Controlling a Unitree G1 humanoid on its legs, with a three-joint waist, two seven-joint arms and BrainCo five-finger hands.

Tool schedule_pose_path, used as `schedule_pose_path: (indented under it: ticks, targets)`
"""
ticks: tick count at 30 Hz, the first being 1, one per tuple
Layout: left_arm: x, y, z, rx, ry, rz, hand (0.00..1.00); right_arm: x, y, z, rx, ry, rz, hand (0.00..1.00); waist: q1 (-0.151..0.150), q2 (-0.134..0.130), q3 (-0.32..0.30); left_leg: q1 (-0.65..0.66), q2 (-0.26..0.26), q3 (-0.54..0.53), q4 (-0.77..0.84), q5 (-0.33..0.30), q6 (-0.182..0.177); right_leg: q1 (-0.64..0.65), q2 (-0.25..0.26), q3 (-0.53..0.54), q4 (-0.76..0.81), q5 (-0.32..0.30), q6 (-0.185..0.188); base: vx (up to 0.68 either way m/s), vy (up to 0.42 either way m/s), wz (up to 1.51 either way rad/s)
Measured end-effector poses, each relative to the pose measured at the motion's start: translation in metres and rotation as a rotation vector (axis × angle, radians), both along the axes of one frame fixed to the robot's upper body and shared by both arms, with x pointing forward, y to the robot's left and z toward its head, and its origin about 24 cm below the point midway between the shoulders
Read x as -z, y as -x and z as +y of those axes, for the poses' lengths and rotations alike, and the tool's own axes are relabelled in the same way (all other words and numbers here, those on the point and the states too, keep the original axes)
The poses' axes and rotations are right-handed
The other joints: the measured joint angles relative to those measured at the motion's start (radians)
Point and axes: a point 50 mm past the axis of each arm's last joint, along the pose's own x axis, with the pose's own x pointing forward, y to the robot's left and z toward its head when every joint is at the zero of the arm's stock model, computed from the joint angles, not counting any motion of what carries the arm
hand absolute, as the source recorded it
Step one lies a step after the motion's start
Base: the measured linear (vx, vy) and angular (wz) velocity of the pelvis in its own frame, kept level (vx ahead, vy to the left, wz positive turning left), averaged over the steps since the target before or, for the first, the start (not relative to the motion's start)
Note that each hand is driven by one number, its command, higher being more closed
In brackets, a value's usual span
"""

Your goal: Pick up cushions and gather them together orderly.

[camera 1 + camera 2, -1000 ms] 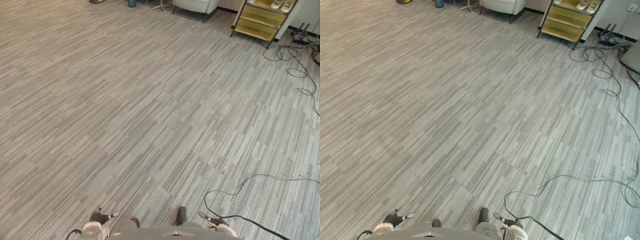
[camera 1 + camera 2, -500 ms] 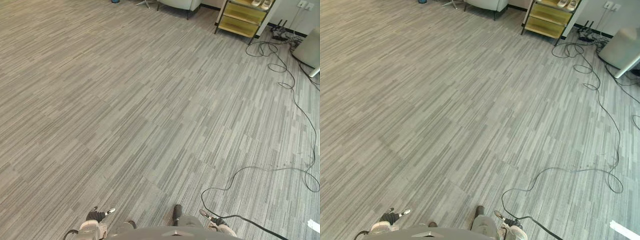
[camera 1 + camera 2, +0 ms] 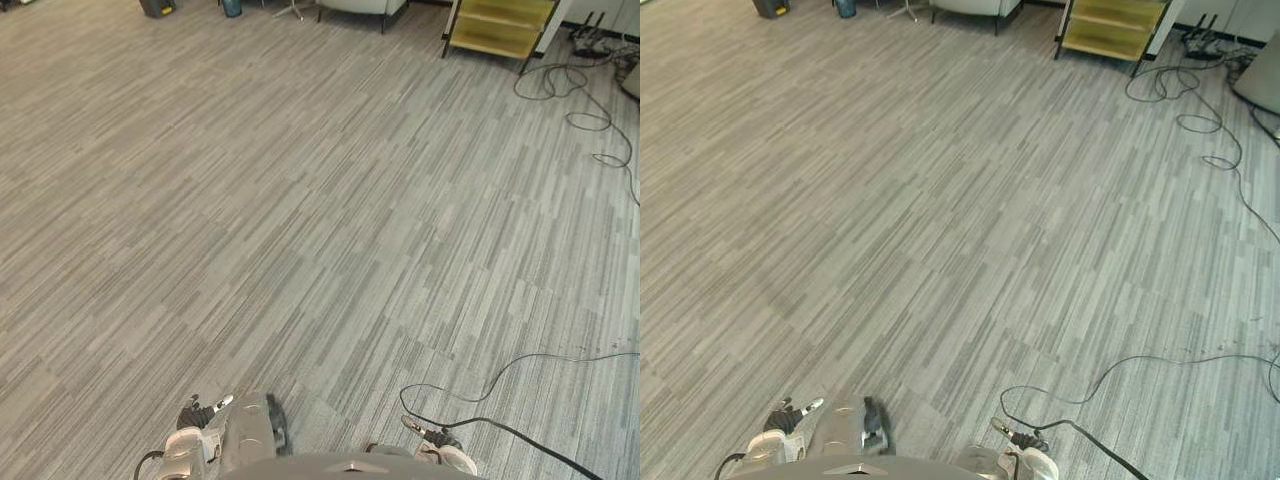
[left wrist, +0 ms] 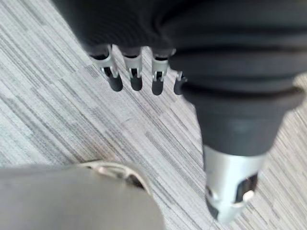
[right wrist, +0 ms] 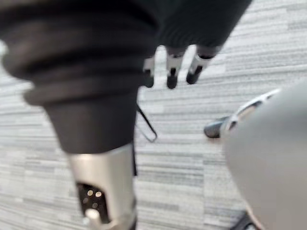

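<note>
My left hand (image 3: 203,414) hangs low at the bottom left of the eye views, over grey striped carpet (image 3: 300,220). In the left wrist view its fingers (image 4: 135,76) point down, relaxed, with nothing in them. My right hand (image 3: 430,437) hangs at the bottom right. Its fingers (image 5: 171,74) also hang straight above the carpet and hold nothing.
A yellow shelf unit (image 3: 498,24) stands at the far right, with a pale armchair (image 3: 362,6) to its left. Loose cables (image 3: 585,105) lie on the floor on the far right. A dark bin (image 3: 157,7) stands far left.
The whole picture has shifted as the camera turned: the shelf unit and cables sit differently at the top right. Both hands stay low at my sides.
</note>
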Motion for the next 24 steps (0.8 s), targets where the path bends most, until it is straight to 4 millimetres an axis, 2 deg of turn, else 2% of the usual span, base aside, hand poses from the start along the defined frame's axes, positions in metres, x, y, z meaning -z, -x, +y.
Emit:
schedule_pose_path:
  ticks: [1,2,3,4,6,8,9,10,12,13,14,15,16,17,18,19,20,21,22,23,24]
  targets:
    - [0.000,0.001,0.001,-0.007,0.001,0.003,0.00,0.000,-0.002,0.002,-0.012,-0.001,-0.001,0.00,0.005,-0.003,-0.001,-0.003,-0.005,-0.008,-0.023,0.064,0.013,0.005,-0.005,0.014,-0.005,-0.010,0.009,0.51,0.326,-0.77]
    - [0.001,0.006,0.006,-0.033,-0.006,0.012,0.00,0.000,-0.007,0.008,-0.025,-0.011,-0.010,0.00,0.025,-0.030,-0.012,0.006,-0.027,-0.005,-0.001,0.139,0.034,0.011,-0.028,0.053,-0.017,-0.034,-0.014,0.59,0.282,-0.74]
    - [0.000,0.005,0.011,-0.039,-0.018,0.004,0.00,0.001,-0.010,0.017,-0.024,-0.034,-0.016,0.00,0.025,-0.050,-0.016,-0.019,-0.028,0.004,0.077,0.063,0.051,0.015,-0.040,0.072,-0.006,-0.024,-0.043,0.60,0.272,-0.63]
    - [-0.001,0.005,0.012,-0.041,-0.021,0.001,0.00,0.000,-0.012,0.021,-0.025,-0.044,-0.025,0.00,0.024,-0.055,-0.017,-0.033,-0.026,0.001,0.117,0.033,0.066,0.010,-0.043,0.079,0.011,-0.017,-0.046,0.52,0.219,-0.25]
    - [-0.002,0.005,0.019,-0.044,-0.038,0.000,0.00,0.003,-0.011,0.033,-0.035,-0.076,-0.022,0.00,0.032,-0.096,-0.030,-0.014,-0.037,0.033,0.211,-0.065,0.115,-0.008,-0.091,0.098,0.134,0.005,0.017,0.52,0.258,-0.15]
    - [-0.001,0.006,0.018,-0.037,-0.038,0.009,0.00,0.002,-0.012,0.032,-0.040,-0.075,-0.027,0.00,0.043,-0.100,-0.033,0.049,-0.045,0.054,0.217,-0.113,0.129,-0.083,-0.120,0.126,0.346,0.047,0.064,0.49,0.207,-0.23]
    - [-0.001,0.006,0.018,-0.017,-0.041,0.016,0.00,0.001,-0.013,0.032,-0.045,-0.071,-0.033,0.00,0.037,-0.099,-0.032,0.097,-0.052,0.059,0.210,-0.136,0.146,-0.155,-0.132,0.152,0.545,0.114,0.104,0.47,0.154,-0.03]
    - [-0.002,0.004,0.018,0.011,-0.048,0.018,0.00,-0.001,-0.017,0.031,-0.059,-0.059,-0.047,0.00,0.027,-0.100,-0.033,0.149,-0.057,0.058,0.195,-0.155,0.152,-0.228,-0.135,0.159,0.752,0.151,0.123,0.53,0.112,0.05]
    - [-0.002,0.004,0.017,0.026,-0.049,0.019,0.00,-0.002,-0.020,0.030,-0.067,-0.051,-0.059,0.00,0.019,-0.093,-0.028,0.218,-0.061,0.057,0.160,-0.163,0.154,-0.296,-0.139,0.111,0.914,0.151,0.113,0.36,-0.002,0.04]
    - [-0.001,0.003,0.014,0.036,-0.045,0.018,0.00,-0.003,-0.021,0.029,-0.071,-0.046,-0.064,0.00,0.015,-0.086,-0.024,0.306,-0.064,0.056,0.097,-0.167,0.148,-0.358,-0.143,0.035,1.008,0.125,0.061,0.38,-0.060,-0.07]
    - [-0.002,0.001,0.013,0.044,-0.044,0.015,0.00,-0.004,-0.021,0.027,-0.072,-0.042,-0.066,0.00,0.014,-0.086,-0.024,0.338,-0.063,0.056,0.071,-0.172,0.140,-0.380,-0.142,0.007,1.023,0.109,0.037,0.45,-0.110,-0.11]
    - [-0.001,-0.001,0.010,0.059,-0.041,0.015,0.00,-0.004,-0.021,0.025,-0.073,-0.034,-0.066,0.00,0.009,-0.085,-0.023,0.389,-0.063,0.056,0.036,-0.175,0.126,-0.423,-0.143,-0.046,1.023,0.067,0.008,0.38,-0.129,-0.03]
    - [-0.001,0.000,0.008,0.063,-0.036,0.020,0.00,-0.004,-0.021,0.022,-0.074,-0.028,-0.064,0.00,0.005,-0.084,-0.022,0.418,-0.063,0.056,0.015,-0.175,0.123,-0.439,-0.142,-0.073,0.999,0.044,-0.006,0.45,-0.212,0.05]
    - [0.001,-0.003,0.000,0.077,-0.015,0.022,0.00,-0.005,-0.021,0.015,-0.078,-0.008,-0.060,0.00,-0.020,-0.078,-0.020,0.492,-0.058,0.056,-0.042,-0.174,0.116,-0.475,-0.137,-0.157,0.871,-0.011,-0.039,0.38,-0.210,0.06]
    - [0.001,-0.003,-0.004,0.078,-0.006,0.022,0.00,-0.005,-0.020,0.013,-0.079,-0.003,-0.057,0.00,-0.027,-0.072,-0.018,0.515,-0.052,0.057,-0.063,-0.175,0.106,-0.495,-0.126,-0.182,0.799,-0.019,-0.047,0.45,-0.289,0.08]
    - [0.002,-0.005,-0.010,0.085,0.008,0.020,0.00,-0.006,-0.021,0.010,-0.074,0.002,-0.063,0.00,-0.041,-0.059,-0.010,0.550,-0.033,0.057,-0.094,-0.175,0.077,-0.533,-0.097,-0.212,0.642,-0.011,-0.057,0.39,-0.292,0.05]
    - [0.003,-0.005,-0.014,0.098,0.015,0.026,0.00,-0.008,-0.024,0.006,-0.071,0.011,-0.072,0.00,-0.050,-0.053,-0.006,0.581,-0.016,0.057,-0.127,-0.176,0.058,-0.563,-0.065,-0.213,0.458,0.050,-0.051,0.41,-0.316,0.12]
    - [0.003,-0.004,-0.014,0.101,0.015,0.031,0.00,-0.008,-0.025,0.005,-0.074,0.015,-0.072,0.00,-0.057,-0.053,-0.006,0.599,-0.008,0.054,-0.145,-0.175,0.043,-0.567,-0.049,-0.206,0.353,0.099,-0.042,0.46,-0.351,0.26]
    - [0.004,-0.003,-0.013,0.103,0.012,0.042,0.00,-0.006,-0.017,0.004,-0.069,0.013,-0.049,0.00,-0.068,-0.064,-0.005,0.645,-0.011,0.036,-0.185,-0.173,0.022,-0.551,-0.033,-0.167,0.143,0.195,-0.020,0.40,-0.311,0.35]
    - [0.004,-0.002,-0.011,0.105,0.005,0.046,0.00,-0.005,-0.014,0.004,-0.063,0.011,-0.040,0.00,-0.072,-0.071,-0.002,0.672,-0.019,0.022,-0.205,-0.176,0.012,-0.537,-0.031,-0.151,0.100,0.295,-0.024,0.40,-0.298,0.29]
    - [0.006,0.000,-0.013,0.108,0.010,0.059,0.00,-0.005,-0.014,0.001,-0.066,0.018,-0.038,0.00,-0.069,-0.058,0.005,0.709,0.000,0.001,-0.216,-0.174,0.014,-0.529,-0.010,-0.131,0.134,0.390,-0.071,0.38,-0.299,0.04]
